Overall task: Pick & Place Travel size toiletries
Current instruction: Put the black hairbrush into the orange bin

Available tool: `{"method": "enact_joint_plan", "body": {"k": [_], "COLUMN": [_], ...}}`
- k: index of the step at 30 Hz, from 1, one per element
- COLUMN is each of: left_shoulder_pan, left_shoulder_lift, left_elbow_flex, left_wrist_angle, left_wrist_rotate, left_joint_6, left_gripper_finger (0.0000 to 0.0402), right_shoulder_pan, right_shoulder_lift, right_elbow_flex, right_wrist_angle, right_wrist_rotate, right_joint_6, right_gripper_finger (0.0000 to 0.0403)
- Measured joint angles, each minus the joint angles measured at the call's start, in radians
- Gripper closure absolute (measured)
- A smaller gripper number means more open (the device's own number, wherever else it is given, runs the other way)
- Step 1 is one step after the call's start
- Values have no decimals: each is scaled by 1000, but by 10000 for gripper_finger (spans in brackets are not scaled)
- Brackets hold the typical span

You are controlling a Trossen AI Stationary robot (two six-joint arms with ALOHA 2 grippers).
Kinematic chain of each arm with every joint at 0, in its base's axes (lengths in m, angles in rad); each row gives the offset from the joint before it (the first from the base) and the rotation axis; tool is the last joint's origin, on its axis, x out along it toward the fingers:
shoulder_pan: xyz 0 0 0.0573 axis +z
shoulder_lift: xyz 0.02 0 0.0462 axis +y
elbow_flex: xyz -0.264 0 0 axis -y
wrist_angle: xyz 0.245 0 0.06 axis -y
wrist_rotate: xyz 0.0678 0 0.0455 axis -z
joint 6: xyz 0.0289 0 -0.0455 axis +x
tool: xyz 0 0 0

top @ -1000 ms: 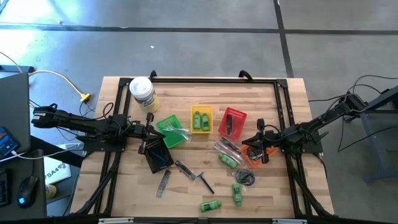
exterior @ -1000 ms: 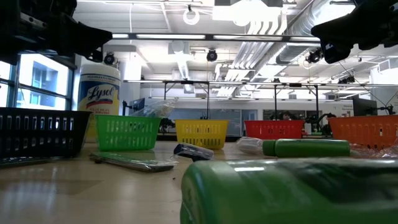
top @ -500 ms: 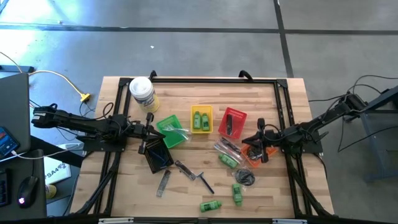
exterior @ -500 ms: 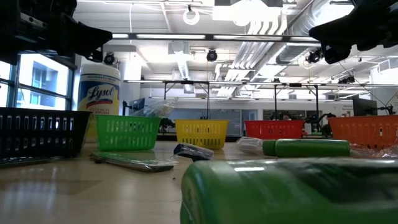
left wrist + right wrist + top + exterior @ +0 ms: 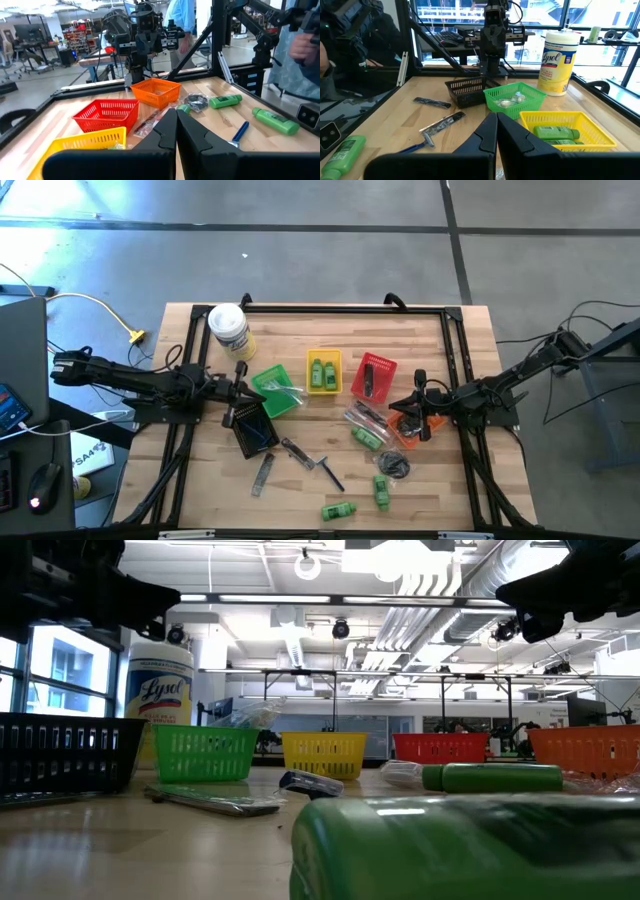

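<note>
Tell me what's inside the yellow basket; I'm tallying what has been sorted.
The yellow basket holds two green mini bottles lying side by side. The right wrist view shows one bottle clearly; anything beneath them is covered.

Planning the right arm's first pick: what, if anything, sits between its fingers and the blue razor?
A clear-wrapped packet touches the razor's head, and the orange basket, clear packets and a green bottle lie between the right gripper and the blue razor.

left gripper: fingers closed, raised at table's left side | right gripper: fingers closed, raised at right side
</note>
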Motion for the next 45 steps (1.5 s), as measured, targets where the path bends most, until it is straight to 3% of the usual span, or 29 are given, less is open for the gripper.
{"method": "enact_joint_plan", "body": {"k": [6, 18, 33, 38, 45], "left_shoulder_pan": [-12, -140, -137, -137, -137], "left_shoulder_lift": [50, 259, 307, 307, 307], "left_elbow_flex": [56, 167, 185, 185, 185], "left_wrist_angle": [-1, -2, -12, -37, -73], "left_wrist_rotate": [2, -86, -87, -86, -86], "left_joint_6": [-56, 30, 50, 57, 82], "left_gripper_finger": [402, 402, 402, 402, 402], "right_shoulder_pan": [0, 1, 1, 2, 58], "right_shoulder_lift": [0, 0, 27, 90, 251], "right_elbow_flex": [0, 0, 0, 1, 145], "right_wrist_angle": [0, 0, -1, 1, -124], "right_wrist_rotate": [0, -2, -10, -125, -84], "right_joint_6": [0, 10, 50, 128, 185], "right_gripper_finger": [400, 400, 399, 392, 399]}}
